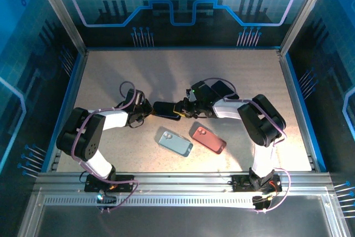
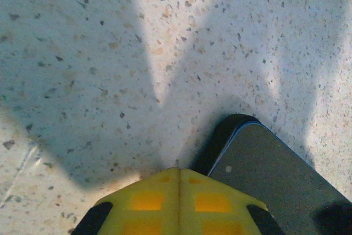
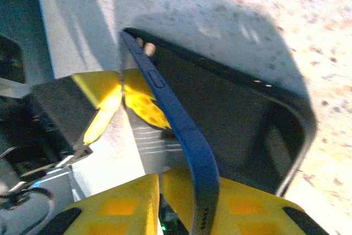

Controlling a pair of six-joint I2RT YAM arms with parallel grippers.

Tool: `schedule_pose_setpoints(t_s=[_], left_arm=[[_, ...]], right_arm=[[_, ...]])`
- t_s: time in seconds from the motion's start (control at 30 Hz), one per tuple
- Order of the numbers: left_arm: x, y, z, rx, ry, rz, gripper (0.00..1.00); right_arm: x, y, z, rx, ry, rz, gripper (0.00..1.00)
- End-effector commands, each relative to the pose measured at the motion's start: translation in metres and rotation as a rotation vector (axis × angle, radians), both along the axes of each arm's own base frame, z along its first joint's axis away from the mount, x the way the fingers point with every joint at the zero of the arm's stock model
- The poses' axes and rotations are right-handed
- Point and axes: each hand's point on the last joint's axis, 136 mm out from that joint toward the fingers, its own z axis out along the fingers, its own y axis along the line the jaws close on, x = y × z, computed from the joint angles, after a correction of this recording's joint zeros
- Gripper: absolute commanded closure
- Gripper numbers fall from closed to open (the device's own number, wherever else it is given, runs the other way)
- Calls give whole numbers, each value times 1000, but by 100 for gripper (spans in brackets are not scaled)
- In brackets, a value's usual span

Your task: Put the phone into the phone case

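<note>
1. Left hand point(image 2: 179, 173) is clenched on nothing, with its tips butted against the phone point(image 1: 166, 109) corner at the centre of the top view. I read it as a backstop, so hold it planted.
2. Right hand point(image 3: 159, 182): the phone's blue edge crosses its fingers at the lower centre of its wrist view. Can't tell whether it is clamped or loose.
3. The step looks like seating. Press the raised edge flat into the black case point(image 3: 242, 108), working corner by corner without sliding.
4. The phone has a dark face and a blue rim, and seems tilted out of the case on the speckled tabletop point(image 1: 233, 76).
</note>
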Motion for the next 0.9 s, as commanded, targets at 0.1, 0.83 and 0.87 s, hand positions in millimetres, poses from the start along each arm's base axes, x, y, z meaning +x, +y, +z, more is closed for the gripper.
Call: schedule_pose_setpoints(t_s=[0.1,0.83,0.87], left_arm=[[-12,-14,5,-40,9,-36,100],[-19,-23,15,-19,-18,-53,100],[-19,-23,16,-19,-17,-52,100]], right_arm=[[-10,6,-6,-50,13,55,67],[-9,-3,5,-174,9,114,35],[-9,-3,7,-178,5,115,35]])
